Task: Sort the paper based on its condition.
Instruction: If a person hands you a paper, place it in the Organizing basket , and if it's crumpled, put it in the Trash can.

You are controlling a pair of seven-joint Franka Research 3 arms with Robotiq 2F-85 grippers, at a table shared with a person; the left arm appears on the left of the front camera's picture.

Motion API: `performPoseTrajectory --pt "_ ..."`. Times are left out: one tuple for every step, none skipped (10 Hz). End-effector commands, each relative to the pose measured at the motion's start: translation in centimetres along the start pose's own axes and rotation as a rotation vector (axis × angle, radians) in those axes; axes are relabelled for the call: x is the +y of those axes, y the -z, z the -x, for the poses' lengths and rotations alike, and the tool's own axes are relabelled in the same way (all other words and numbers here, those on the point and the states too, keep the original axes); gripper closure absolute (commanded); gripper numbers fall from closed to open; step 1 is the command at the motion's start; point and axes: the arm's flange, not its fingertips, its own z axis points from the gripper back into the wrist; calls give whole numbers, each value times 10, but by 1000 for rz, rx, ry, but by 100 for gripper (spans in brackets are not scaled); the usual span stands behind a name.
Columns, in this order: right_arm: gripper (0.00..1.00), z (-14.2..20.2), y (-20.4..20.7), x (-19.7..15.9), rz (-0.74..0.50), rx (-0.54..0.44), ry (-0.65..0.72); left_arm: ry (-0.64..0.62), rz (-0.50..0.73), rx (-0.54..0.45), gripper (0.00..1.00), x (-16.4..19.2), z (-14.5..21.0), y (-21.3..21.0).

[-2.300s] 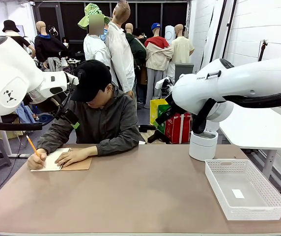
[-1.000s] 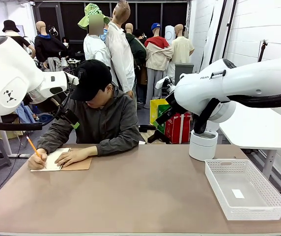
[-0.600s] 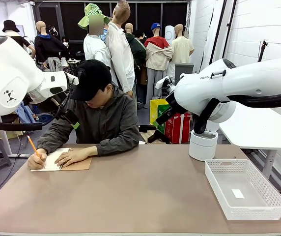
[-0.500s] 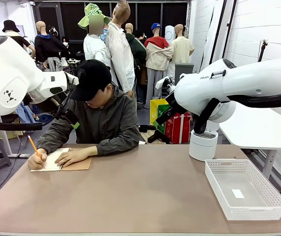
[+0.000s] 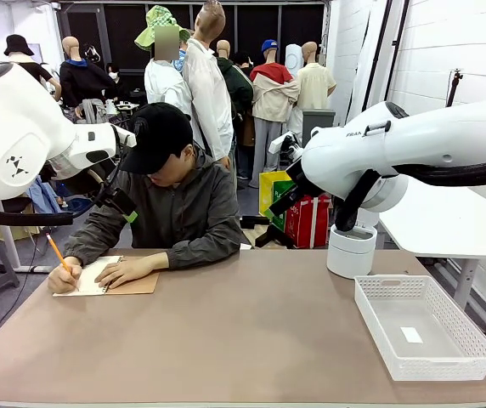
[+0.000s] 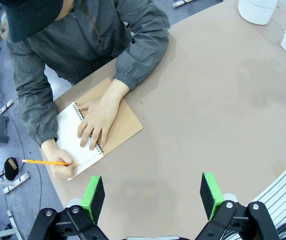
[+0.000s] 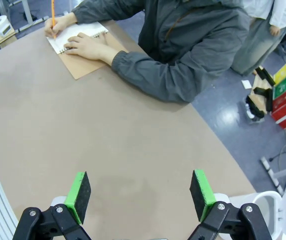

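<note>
While the person's hand (image 5: pixel 63 278) kept writing on the paper (image 5: pixel 90 276), nothing moved; both tools, left tool (image 6: pixel 153 195) and right tool (image 7: pixel 140 192), hung wide apart above the surface (image 5: pixel 243 340), sorting unstarted.

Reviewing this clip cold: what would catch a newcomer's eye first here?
Most striking is the person at the table's far left corner, writing with an orange pencil on the white page of an open spiral notebook, the other hand pressed flat on it. Both arms hang back above the table, the left gripper and right gripper open and holding nothing. A white mesh basket sits at the near right with a small white label inside.
</note>
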Motion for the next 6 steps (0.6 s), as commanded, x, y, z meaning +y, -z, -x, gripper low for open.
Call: performPoseTrajectory --pt "0 0 0 0 1 -1 2 -1 0 1 0 1 -1 -1" --pt "0 0 0 0 1 -1 2 -1 0 1 0 1 -1 -1" --pt "0 0 0 0 1 -1 2 -1 0 1 0 1 -1 -1" --pt "0 0 0 0 1 -1 2 -1 0 1 0 1 -1 -1" --pt "0 0 0 0 1 -1 2 -1 0 1 0 1 -1 -1" --pt "0 0 0 0 1 -1 2 -1 0 1 0 1 -1 -1"
